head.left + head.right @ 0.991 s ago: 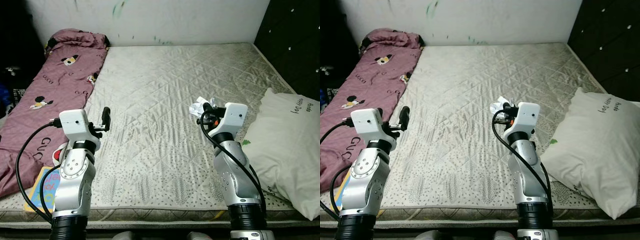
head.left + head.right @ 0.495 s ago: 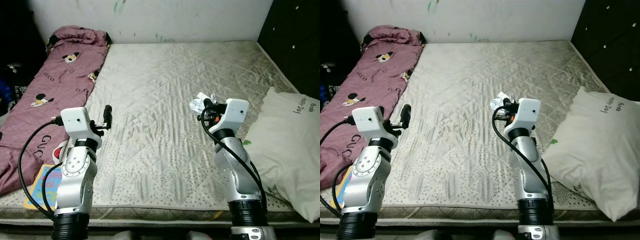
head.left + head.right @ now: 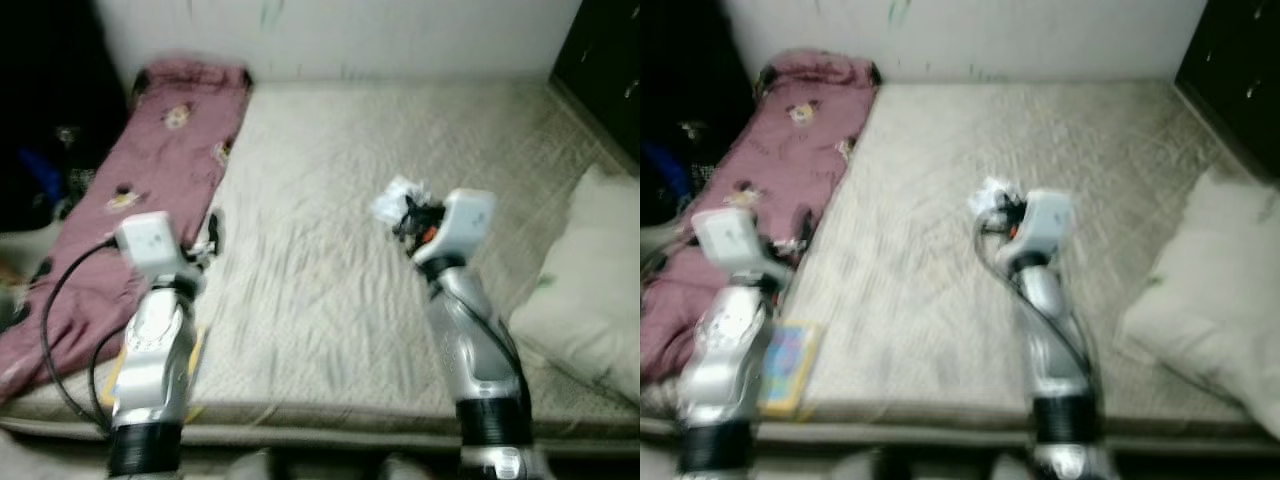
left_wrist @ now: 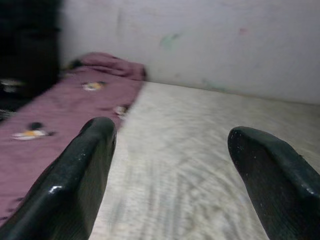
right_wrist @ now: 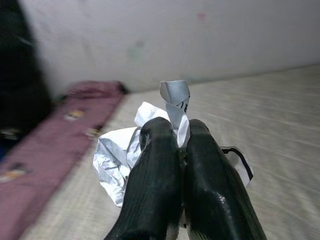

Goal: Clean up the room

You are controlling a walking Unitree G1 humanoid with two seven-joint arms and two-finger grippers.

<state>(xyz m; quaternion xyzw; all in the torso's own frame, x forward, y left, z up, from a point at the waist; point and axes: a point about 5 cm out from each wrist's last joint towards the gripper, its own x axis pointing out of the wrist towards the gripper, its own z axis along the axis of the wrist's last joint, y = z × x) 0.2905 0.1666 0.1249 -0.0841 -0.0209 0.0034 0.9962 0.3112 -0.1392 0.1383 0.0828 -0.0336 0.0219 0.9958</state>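
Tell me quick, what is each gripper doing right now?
Left gripper: open, holding nothing, above the mattress.
Right gripper: shut on a crumpled white paper.

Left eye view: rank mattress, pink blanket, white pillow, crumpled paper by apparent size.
1. mattress
2. pink blanket
3. white pillow, cut off by the frame edge, so its rank against the blanket is unsure
4. crumpled paper, pinched in the right gripper fingers
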